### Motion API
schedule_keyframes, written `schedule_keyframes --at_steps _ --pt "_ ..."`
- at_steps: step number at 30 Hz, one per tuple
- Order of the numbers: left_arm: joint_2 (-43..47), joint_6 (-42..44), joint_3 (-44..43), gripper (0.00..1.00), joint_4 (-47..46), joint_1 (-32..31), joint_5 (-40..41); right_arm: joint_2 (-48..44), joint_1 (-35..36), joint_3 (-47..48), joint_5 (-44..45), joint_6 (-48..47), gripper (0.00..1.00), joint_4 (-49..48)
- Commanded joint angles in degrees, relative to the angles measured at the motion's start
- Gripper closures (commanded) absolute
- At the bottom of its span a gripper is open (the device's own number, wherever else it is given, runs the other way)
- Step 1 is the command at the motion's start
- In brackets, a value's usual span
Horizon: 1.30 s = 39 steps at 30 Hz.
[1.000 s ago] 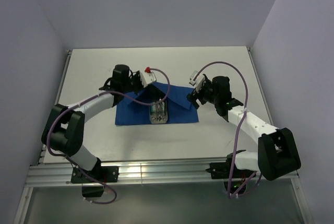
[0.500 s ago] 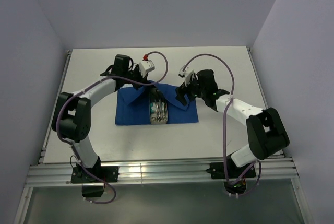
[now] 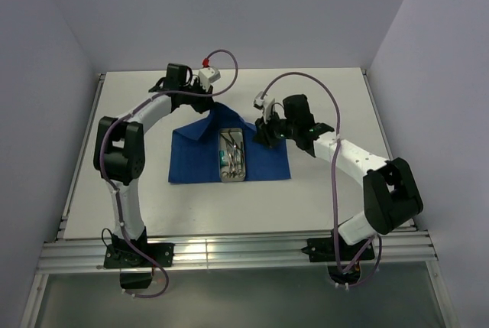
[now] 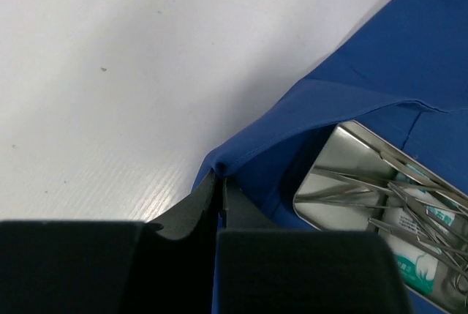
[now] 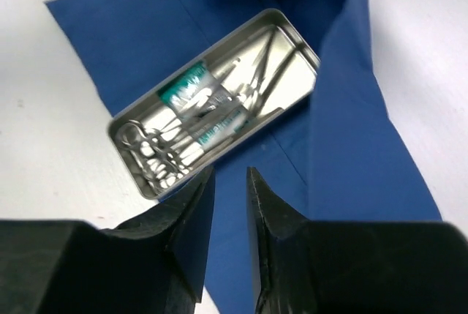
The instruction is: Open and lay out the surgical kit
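Left gripper (image 4: pixel 219 182) first: its fingers are pressed tight together, pinching an edge of the blue cloth wrap (image 4: pixel 380 58). That flap is lifted off the white table (image 4: pixel 110 72) and tents up from the pinch toward the far-left side of the kit.

Right under the raised fold you can see the corner of the steel tray (image 4: pixel 322 175). The slim steel instruments (image 4: pixel 365 182) lie crisscrossed inside, and the white-green packet (image 4: pixel 417 264) sits under them.

The right gripper (image 5: pixel 230 182) hovers above the wrap just beside the tray, on its right. Its fingers are narrowly apart with a slim gap, and I can't see anything caught between them, just blue cloth below. There's a folded strip of the wrap running along that side that isn't flat yet.

From the top view, the tray sits uncovered in the middle of the cloth, roughly centre table, between both arms.

My read is that we're mid-unwrap, with the tray exposed but the wrap not spread out. The next move probably needs the left arm to carry its flap outward, lay it flat and let go. The right one deals with its own fold, and only then do the instruments come out. Pulling too hard could drag the tray along.
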<state>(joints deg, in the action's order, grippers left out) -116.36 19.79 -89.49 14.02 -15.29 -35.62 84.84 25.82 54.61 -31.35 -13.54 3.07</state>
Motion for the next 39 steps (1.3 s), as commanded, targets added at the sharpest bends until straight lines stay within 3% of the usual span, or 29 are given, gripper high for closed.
schedule_keyframes --at_steps 1,4,7,13,15,16,24,25,27,31,35,39 --pt "-2.64 -2.91 -4.28 0.92 0.48 0.26 -1.30 1.38 1.07 5.94 -1.26 2.10 0.69 4.65" --pt "-4.93 -3.88 -6.22 0.84 -0.83 0.43 0.37 4.10 1.07 9.10 0.49 4.13 0.69 6.68" --pt "-6.77 -5.72 -7.89 0.70 -2.68 1.05 1.78 7.18 1.07 12.53 1.99 6.15 0.70 8.78" --pt "-11.43 -7.22 -14.73 0.68 -3.56 2.19 4.85 14.82 1.07 20.88 3.41 9.50 0.74 14.85" --pt "-13.45 -7.05 -17.81 0.57 -2.34 2.37 5.20 15.88 1.07 22.02 2.97 10.02 0.74 15.21" --pt "-13.89 -6.87 -19.13 0.47 -1.98 2.37 5.47 16.32 1.07 22.38 2.88 10.20 0.74 15.47" --pt "-17.06 -10.81 -21.42 0.20 -4.60 3.07 9.59 14.48 0.98 21.42 6.82 11.17 0.72 16.44" --pt "-17.06 -11.87 -21.77 0.11 -5.66 3.68 10.30 13.87 0.98 21.07 7.96 11.69 0.71 16.27" --pt "-16.62 -15.56 -22.48 0.02 -9.16 4.56 12.05 13.51 0.55 20.63 10.42 12.31 0.71 15.83" --pt "-14.69 -19.26 -26.85 0.01 -13.05 8.07 16.80 15.35 -2.18 22.38 12.54 15.54 0.71 16.78" --pt "-9.53 -21.03 -29.16 0.01 -10.43 11.06 16.38 15.80 -5.16 24.49 12.28 16.53 0.70 17.93" --pt "0.58 -14.18 -19.96 0.10 -4.01 12.39 11.90 14.83 -7.01 25.64 12.72 14.77 0.71 21.53"
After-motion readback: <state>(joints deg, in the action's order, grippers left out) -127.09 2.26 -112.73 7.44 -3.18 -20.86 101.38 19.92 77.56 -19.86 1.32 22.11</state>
